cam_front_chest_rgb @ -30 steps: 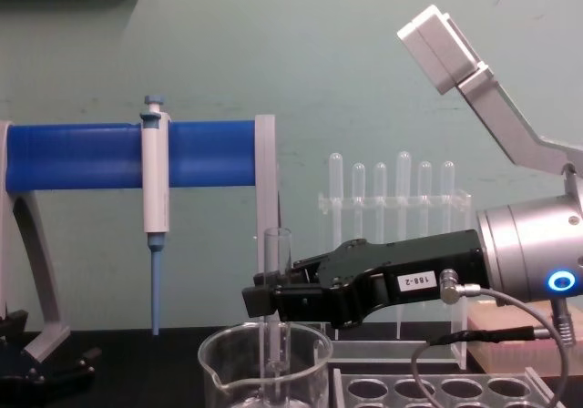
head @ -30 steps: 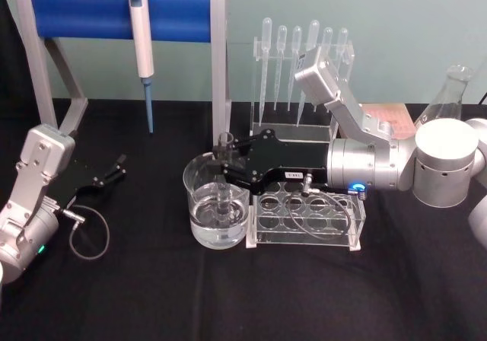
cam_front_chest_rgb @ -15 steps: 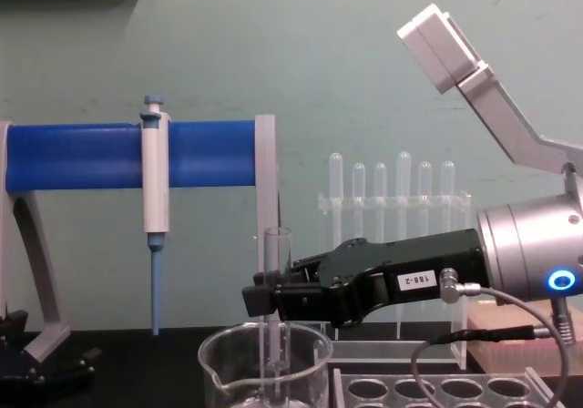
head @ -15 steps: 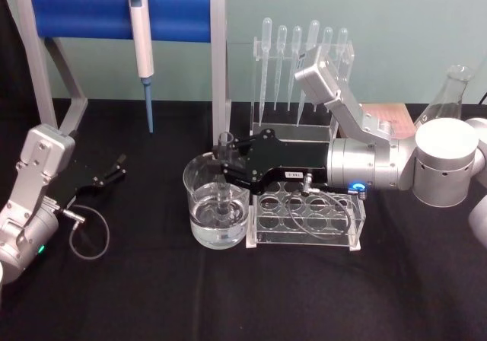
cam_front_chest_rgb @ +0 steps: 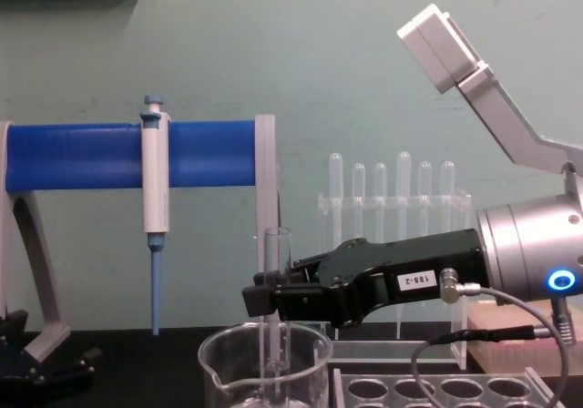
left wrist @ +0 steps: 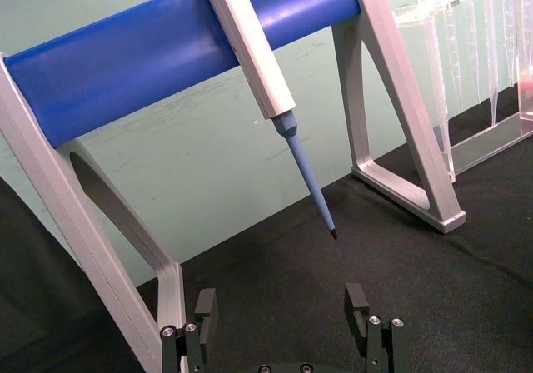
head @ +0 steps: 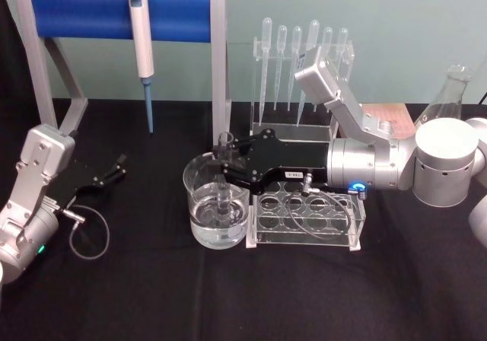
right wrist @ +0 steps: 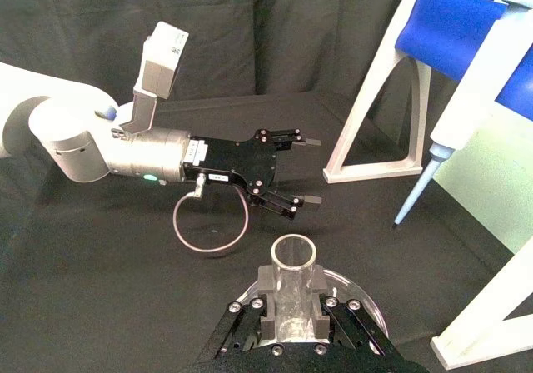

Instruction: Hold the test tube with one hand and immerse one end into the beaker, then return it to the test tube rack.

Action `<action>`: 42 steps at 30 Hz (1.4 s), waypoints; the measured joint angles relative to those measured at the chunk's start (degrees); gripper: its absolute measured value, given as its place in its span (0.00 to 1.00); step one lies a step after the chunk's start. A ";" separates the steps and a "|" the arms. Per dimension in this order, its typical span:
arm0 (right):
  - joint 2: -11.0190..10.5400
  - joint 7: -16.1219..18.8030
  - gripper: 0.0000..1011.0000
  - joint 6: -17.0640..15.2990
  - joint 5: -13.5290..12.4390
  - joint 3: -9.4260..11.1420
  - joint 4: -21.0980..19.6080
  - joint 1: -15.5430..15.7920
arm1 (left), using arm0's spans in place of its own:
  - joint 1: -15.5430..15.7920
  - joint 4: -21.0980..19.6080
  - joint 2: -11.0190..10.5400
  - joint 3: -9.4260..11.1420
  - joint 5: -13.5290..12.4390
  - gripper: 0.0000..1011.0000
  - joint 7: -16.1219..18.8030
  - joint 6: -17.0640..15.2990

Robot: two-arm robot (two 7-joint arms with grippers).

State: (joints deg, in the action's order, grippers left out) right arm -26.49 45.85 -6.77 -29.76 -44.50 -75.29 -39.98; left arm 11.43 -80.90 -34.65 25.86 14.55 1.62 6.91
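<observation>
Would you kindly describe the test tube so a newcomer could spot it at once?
Before the blue-barred stand's right leg sits the wide beaker. The test tube stands upright in it, clamped by the right gripper. Unlike the thin bulb-topped pipettes behind, it is wide, open-rimmed glass.

Clear test tube (cam_front_chest_rgb: 277,249) and beaker (cam_front_chest_rgb: 221,364), black right tool (cam_front_chest_rgb: 260,299), blue bar (cam_front_chest_rgb: 82,156).

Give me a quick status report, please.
Right gripper shut on test tube, upright, lower end in beaker. Left gripper open, parked at left. Rack sits beside beaker.
</observation>
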 joint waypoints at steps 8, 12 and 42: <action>0.00 0.00 0.24 0.00 0.00 0.00 0.00 0.00 | 0.00 0.00 0.00 0.00 0.00 0.99 0.00 0.00; 0.00 0.00 0.24 0.00 0.00 0.00 0.00 0.00 | 0.00 0.00 0.00 0.00 0.00 0.99 0.00 0.00; 0.00 0.00 0.24 0.01 0.00 0.00 0.00 0.00 | 0.00 0.00 0.00 0.00 0.00 0.99 0.00 0.00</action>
State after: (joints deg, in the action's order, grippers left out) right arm -26.49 45.84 -6.77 -29.76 -44.50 -75.29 -39.98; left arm 11.43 -80.90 -34.64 25.86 14.55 1.62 6.91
